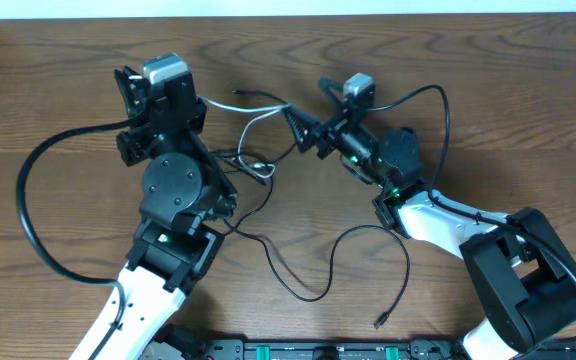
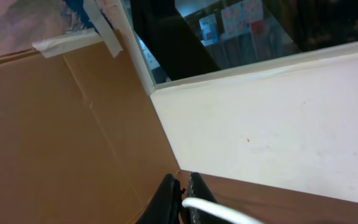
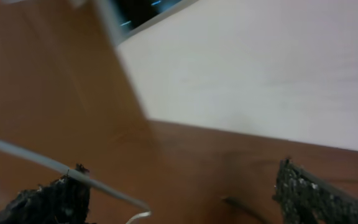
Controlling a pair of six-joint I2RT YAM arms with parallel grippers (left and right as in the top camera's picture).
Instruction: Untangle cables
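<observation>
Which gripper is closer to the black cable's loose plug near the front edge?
Right. The right gripper is open, beyond the plug toward mid-table; the left gripper is farther back and farther left.

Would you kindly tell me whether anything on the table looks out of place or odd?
Yes: the white cable and black cable cross in a snarl near the left hand, which pinches the white one.
</observation>
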